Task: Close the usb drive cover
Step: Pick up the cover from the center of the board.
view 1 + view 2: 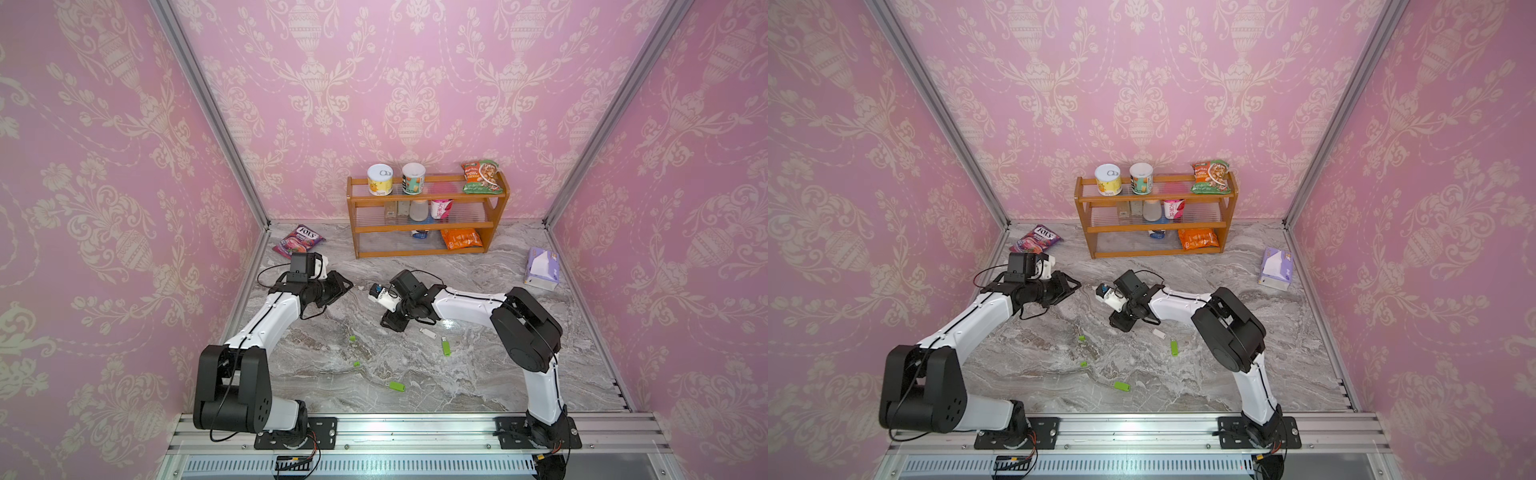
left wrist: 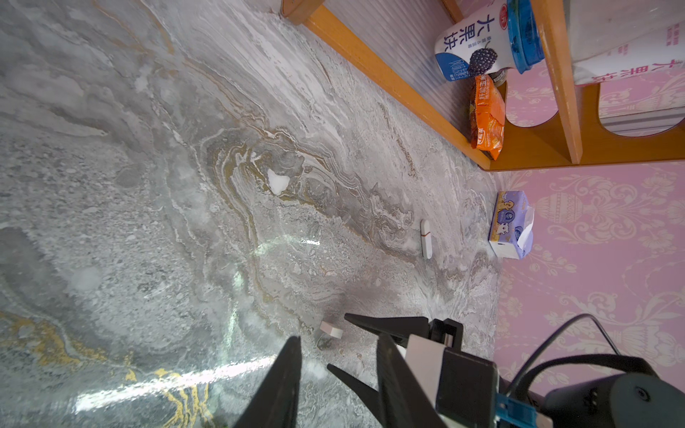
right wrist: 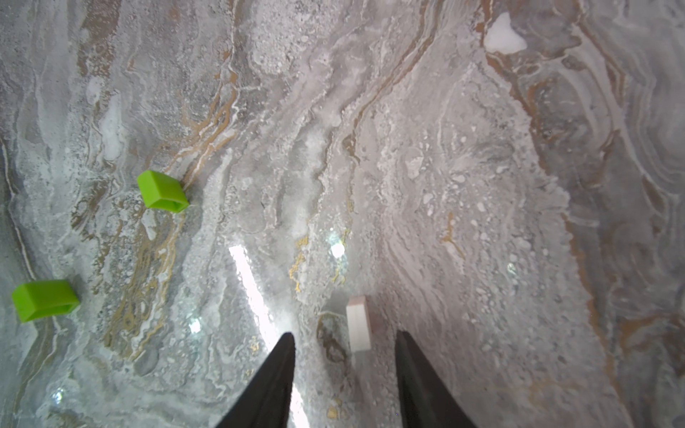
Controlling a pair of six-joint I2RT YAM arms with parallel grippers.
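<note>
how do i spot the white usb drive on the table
Start at the marble table, then find the right gripper near its middle. Just beside it, nearer the right arm's base, lies the white usb drive; the other drives nearby are bright green.

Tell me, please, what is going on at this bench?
The right end effector is down at the table, its jaws open on either side of a small white cap that stands there, not yet gripped. The left end effector hovers nearby, open and empty. The white drive, apparently uncapped, lies beside the right arm. Green drives and green caps lie loose on the table.
</note>
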